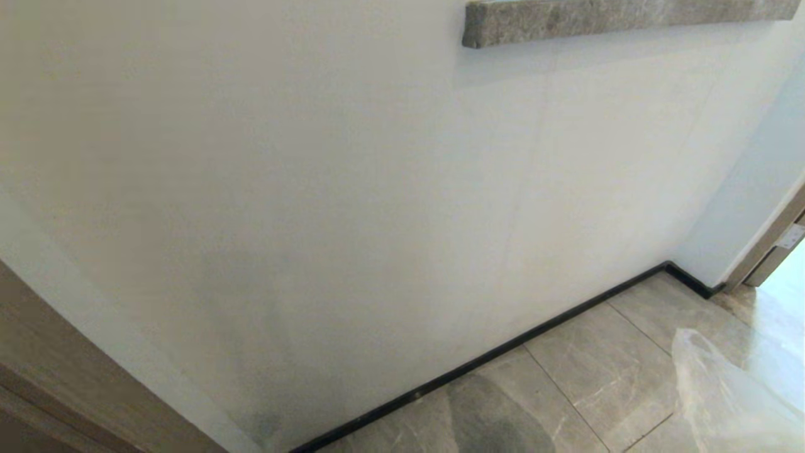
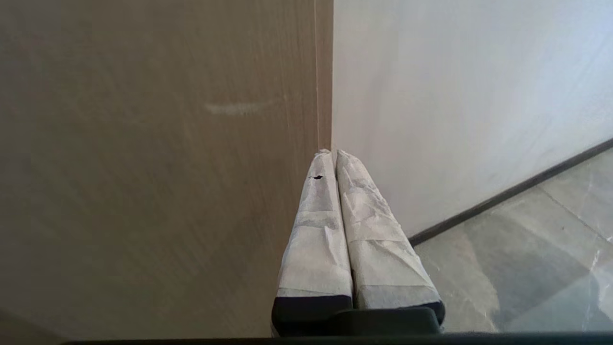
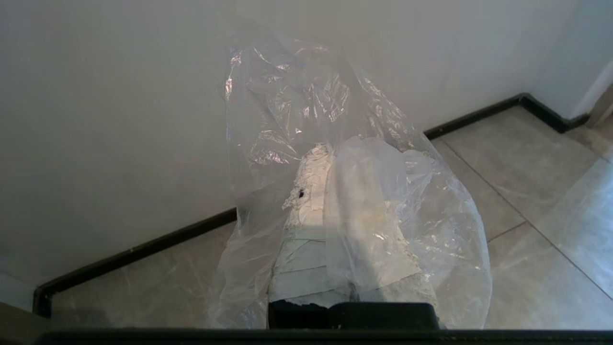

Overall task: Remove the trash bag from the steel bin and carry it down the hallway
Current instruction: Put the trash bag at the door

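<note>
Closest to the lens in the right wrist view, the right gripper has its tape-wrapped jaws pressed together on a fold of the trash bag — thin clear film that drapes over and around the fingers and hangs toward the floor; its lower bulge shows at the right edge of the head view. The left gripper is empty, jaws closed tip to tip, pointing at the seam where a brown door panel meets the white wall. No steel bin appears in any view, so the bag is judged already out and the carry along the hallway is the step in hand. Good practice here: keep the pinch firm, since the film is slippery and could creep out, and hold the bag away from the wall so it neither snags nor drags. Beyond the grippers lies grey marble-look floor, bounded by a dark baseboard running diagonally. Farther off, a stone ledge juts from the wall overhead — and open room lies right, toward a bright doorway.
</note>
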Motion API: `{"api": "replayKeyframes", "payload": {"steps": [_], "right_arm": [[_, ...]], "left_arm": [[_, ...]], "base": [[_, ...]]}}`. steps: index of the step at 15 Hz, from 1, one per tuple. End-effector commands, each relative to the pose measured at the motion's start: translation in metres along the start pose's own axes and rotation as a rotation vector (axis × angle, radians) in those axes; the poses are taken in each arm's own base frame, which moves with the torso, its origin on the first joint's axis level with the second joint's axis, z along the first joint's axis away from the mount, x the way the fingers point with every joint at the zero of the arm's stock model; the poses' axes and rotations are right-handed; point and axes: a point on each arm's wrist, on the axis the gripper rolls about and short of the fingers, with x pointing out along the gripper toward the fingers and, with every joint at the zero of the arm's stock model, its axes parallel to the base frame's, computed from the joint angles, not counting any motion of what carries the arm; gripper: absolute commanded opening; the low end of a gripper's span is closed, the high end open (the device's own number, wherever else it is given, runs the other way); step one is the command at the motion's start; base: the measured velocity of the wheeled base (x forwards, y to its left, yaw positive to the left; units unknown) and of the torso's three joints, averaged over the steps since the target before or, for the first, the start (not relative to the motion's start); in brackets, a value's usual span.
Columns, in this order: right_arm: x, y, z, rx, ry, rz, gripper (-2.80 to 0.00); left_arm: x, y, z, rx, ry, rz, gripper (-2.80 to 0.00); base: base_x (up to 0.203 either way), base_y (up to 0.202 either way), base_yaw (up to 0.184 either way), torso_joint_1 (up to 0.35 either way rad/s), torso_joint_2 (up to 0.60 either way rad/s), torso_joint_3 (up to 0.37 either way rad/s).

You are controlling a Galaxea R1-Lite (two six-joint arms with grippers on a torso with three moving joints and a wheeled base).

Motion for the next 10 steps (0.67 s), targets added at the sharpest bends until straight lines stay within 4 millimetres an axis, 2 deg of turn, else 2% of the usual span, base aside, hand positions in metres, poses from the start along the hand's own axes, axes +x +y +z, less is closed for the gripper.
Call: {"api": "replayKeyframes", "payload": {"steps": [1, 10], "right_arm": [[0.0002, 0.0, -0.0004, 0.0, 0.002, 0.001, -2.8], [0.0001, 0.0, -0.0002, 0.0, 0.001, 0.0, -2.8]], "left_arm": [[0.0, 0.0, 0.0, 0.0, 0.0, 0.0, -2.8], [0.0, 0.0, 0.0, 0.002, 0.0, 0.0, -2.8]], "base": [[0.0, 0.0, 0.0, 0.001, 0.0, -0.183], [0.0, 0.0, 0.0, 0.001, 0.0, -0.18]]}}
